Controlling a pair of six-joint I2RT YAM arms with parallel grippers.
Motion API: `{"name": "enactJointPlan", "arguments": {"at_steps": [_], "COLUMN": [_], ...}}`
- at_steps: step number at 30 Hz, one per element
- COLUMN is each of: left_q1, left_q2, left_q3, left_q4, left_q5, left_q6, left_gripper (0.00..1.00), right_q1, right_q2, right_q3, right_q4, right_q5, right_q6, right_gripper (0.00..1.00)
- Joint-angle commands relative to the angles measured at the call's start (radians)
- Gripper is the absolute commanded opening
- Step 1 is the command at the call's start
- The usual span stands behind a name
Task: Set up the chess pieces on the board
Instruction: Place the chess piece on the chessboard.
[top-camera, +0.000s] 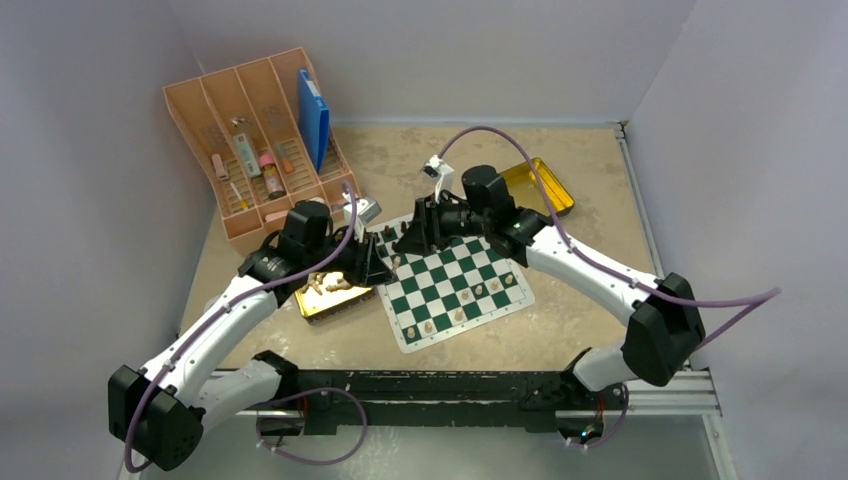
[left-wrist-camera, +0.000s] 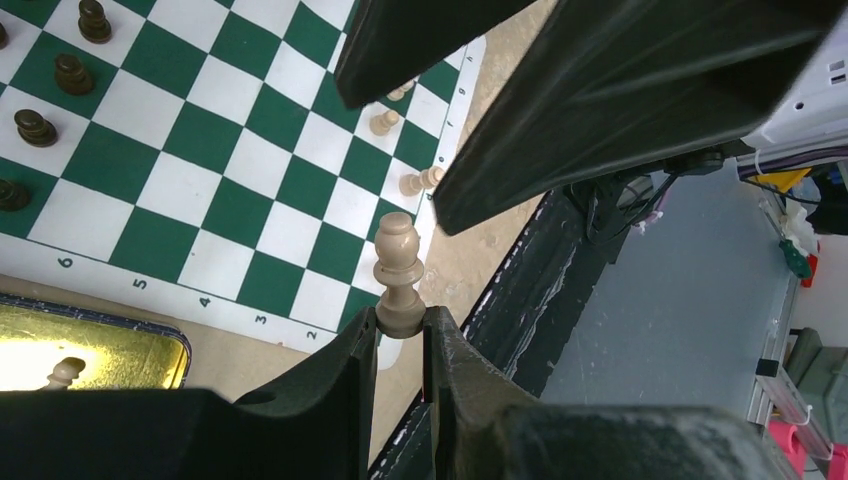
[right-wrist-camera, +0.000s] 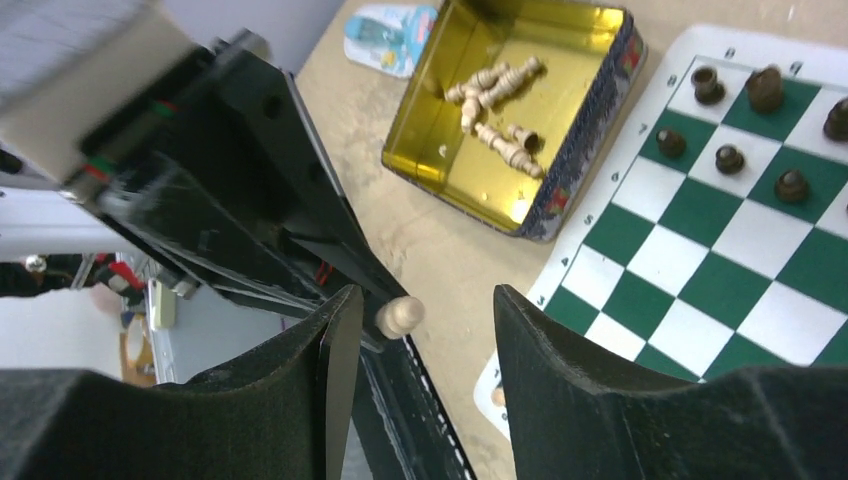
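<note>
Tan wood: one chess piece (left-wrist-camera: 398, 275) hangs above a corner of the board (left-wrist-camera: 190, 190), pinched at its foot by the left claw (left-wrist-camera: 400, 322), which is clamped tight on it. Its long axis runs straight out from that grip, head toward the right claw (right-wrist-camera: 420, 305), whose jaws stand apart with the head just short of their tips, not yet between them. A handover, I judge; the right claw must close squarely across the head. Spare pieces (right-wrist-camera: 495, 100) lie in a gold tin (right-wrist-camera: 425, 150) beside the board.
</note>
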Motion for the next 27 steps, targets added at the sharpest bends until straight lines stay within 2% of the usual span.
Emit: {"name": "enactJointPlan", "arguments": {"at_steps": [1, 9, 17, 27], "left_q1": [-0.007, -0.009, -0.009, -0.009], "left_q2": [-0.006, 0.010, 0.020, 0.016], "left_q3": [0.017, 0.016, 0.018, 0.017], "left_q4": [0.035, 0.064, 0.063, 0.060], "left_q5": [0.040, 0.086, 0.088, 0.086], "left_q6": [0.042, 0.050, 0.058, 0.064], "left_gripper": [0.05, 0.05, 0.05, 0.04], "right_q1": [0.001, 0.001, 0.000, 0.002], "right_q2": [0.020, 0.049, 0.058, 0.065], "right_q3": [0.055, 0.050, 0.016, -0.002], "right_q4": [-0.073, -0.050, -0.026, -0.015], "right_q5": [-0.087, -0.163, -0.201, -0.207], "right_q6": [-0.056, -0.062, -0.062, -0.054], "right_gripper": [0.53, 0.47, 0.37, 0.35]}}
